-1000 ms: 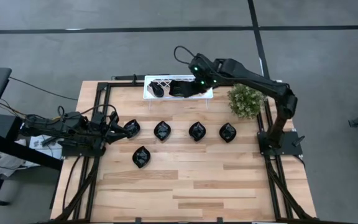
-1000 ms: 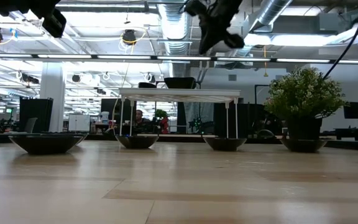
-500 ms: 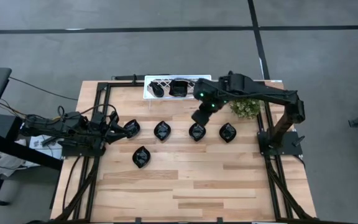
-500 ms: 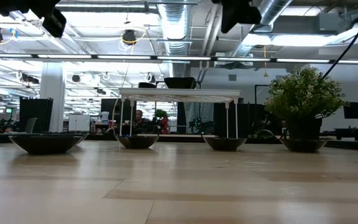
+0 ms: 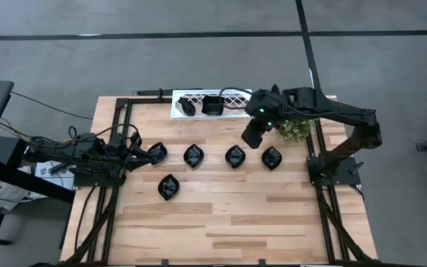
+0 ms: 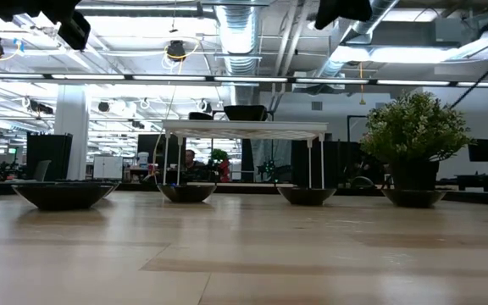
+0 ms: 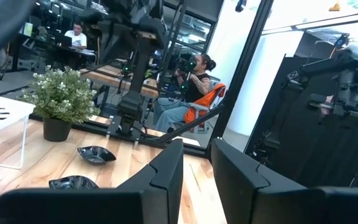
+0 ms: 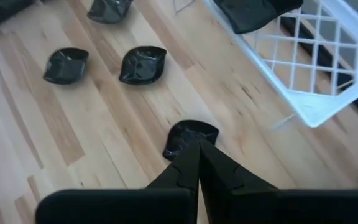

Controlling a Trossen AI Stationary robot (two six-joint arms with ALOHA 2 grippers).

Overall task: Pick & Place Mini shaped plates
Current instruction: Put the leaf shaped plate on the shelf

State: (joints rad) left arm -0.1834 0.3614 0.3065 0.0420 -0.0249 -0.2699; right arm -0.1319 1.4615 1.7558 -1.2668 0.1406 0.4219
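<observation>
Five small glossy black mini shaped plates lie bottom-down on the wooden table: a row of four and one nearer. Two more plates lie on the white lattice rack at the far edge. My right gripper hangs shut and empty, high above the row, tilted down over a plate. At the table's left edge my left gripper points level along the row, its fingers a little apart with nothing between them.
A small potted plant stands at the far right, close under the right arm. Black frame rails run along the table's sides. The rack stands on thin legs. Bare wood lies toward the near edge.
My right gripper has drawn away from the rack, going up and toward the table's right and near edges, and has rolled at the wrist. It now hangs above the row of plates. The plate that it covered on the rack now lies there in plain sight.
</observation>
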